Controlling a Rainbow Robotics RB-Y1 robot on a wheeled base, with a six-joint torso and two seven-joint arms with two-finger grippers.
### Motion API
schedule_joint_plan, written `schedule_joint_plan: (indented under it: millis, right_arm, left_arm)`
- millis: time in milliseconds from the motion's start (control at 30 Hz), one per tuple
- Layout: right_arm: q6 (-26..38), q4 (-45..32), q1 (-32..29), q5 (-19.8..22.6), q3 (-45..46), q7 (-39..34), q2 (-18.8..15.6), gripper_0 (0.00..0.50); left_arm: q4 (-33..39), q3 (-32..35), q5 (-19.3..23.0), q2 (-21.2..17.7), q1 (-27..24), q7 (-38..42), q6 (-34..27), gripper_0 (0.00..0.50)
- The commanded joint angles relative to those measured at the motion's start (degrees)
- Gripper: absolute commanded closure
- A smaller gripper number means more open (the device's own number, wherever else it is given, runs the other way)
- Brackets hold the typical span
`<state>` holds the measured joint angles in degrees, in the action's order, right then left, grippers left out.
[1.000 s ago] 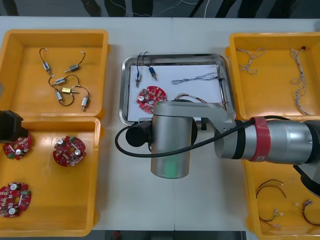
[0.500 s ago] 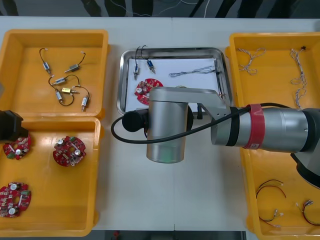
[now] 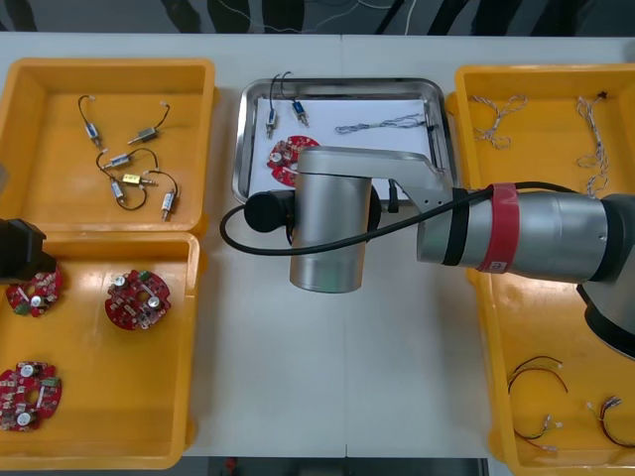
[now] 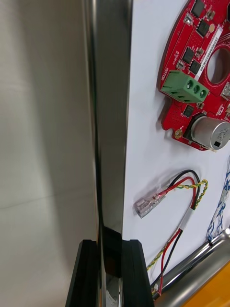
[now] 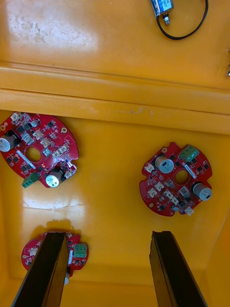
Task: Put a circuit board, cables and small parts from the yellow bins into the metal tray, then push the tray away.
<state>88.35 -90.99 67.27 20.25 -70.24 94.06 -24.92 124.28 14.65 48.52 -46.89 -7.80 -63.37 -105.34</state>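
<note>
Light table (image 3: 278,377) holds 4 yellow bins (image 3: 109,65) flanking the metal tray (image 3: 347,85), its near rim pinched by the right gripper (image 4: 109,243), while the left gripper (image 5: 109,235) hangs with fingers apart over 3 binned boards (image 5: 176,180); in the tray lie 1 red circuit board (image 4: 201,72) and a red and yellow cable (image 4: 184,192).

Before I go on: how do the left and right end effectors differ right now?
The left end effector is open, with nothing between its black fingers. The right end effector is shut on the near rim of the shiny metal tray. The left hangs over a yellow bin of round red circuit boards, while the right is at the tray. Both have two black fingers.
</note>
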Motion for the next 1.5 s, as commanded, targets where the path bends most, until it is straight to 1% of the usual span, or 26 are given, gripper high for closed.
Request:
schedule_joint_plan:
  millis: [33, 133, 267, 500, 867, 1133, 1233, 1300, 1367, 1400, 1433, 1467, 1500]
  right_arm:
    - [-1.60, 1.43, 3.66, 0.32, 0.19, 0.16, 1.45, 0.500]
    - [-2.66, 2.75, 3.93, 0.32, 0.90, 0.43, 1.80, 0.500]
    - [-6.61, 5.29, 4.54, 0.32, 0.98, 0.69, 1.80, 0.500]
    - [-10.65, 8.63, 4.98, 0.40, 1.51, 1.31, 2.24, 0.500]
    - [-13.47, 12.50, 6.21, 0.40, 2.21, 3.77, 2.42, 0.500]
    - [-14.17, 13.29, 6.21, 0.49, 2.57, 4.73, 2.42, 0.500]
    - [-14.17, 13.29, 6.21, 1.19, 2.65, 4.65, 2.50, 0.500]
    - [-14.17, 13.29, 6.12, 1.19, 2.57, 4.65, 2.50, 0.399]
    - [-14.17, 13.20, 6.12, 1.28, 2.65, 4.65, 2.59, 0.201]
    - [-14.17, 13.29, 6.12, 1.37, 2.65, 4.65, 2.59, 0.148]
    - [-14.17, 13.29, 6.12, 1.81, 2.74, 4.65, 2.59, 0.084]
    - [-14.08, 13.29, 6.12, 2.16, 2.83, 4.65, 2.59, 0.039]
    - [-14.08, 13.20, 6.12, 2.34, 3.00, 4.73, 2.59, 0.009]
  left_arm:
    - [1.67, 1.79, 0.35, -2.59, 0.94, -2.37, 0.57, 0.000]
    - [1.67, 1.79, 0.35, -2.59, 0.94, -2.37, 0.57, 0.000]
    - [1.67, 1.79, 0.35, -2.59, 0.94, -2.37, 0.57, 0.000]
    - [1.67, 1.79, 0.35, -2.59, 0.94, -2.37, 0.57, 0.000]
    - [1.67, 1.79, 0.35, -2.59, 0.94, -2.37, 0.57, 0.000]
    - [1.67, 1.79, 0.35, -2.59, 0.94, -2.37, 0.57, 0.000]
    - [1.67, 1.79, 0.35, -2.59, 0.94, -2.37, 0.57, 0.000]
    - [1.67, 1.79, 0.35, -2.59, 0.94, -2.37, 0.57, 0.000]
    - [1.67, 1.79, 0.35, -2.59, 0.94, -2.37, 0.57, 0.000]
    - [1.67, 1.79, 0.35, -2.59, 0.94, -2.37, 0.57, 0.000]
    - [1.67, 1.79, 0.35, -2.59, 0.94, -2.37, 0.57, 0.000]
    - [1.67, 1.79, 0.35, -2.59, 0.94, -2.37, 0.57, 0.000]
    - [1.67, 1.79, 0.35, -2.59, 0.94, -2.37, 0.57, 0.000]
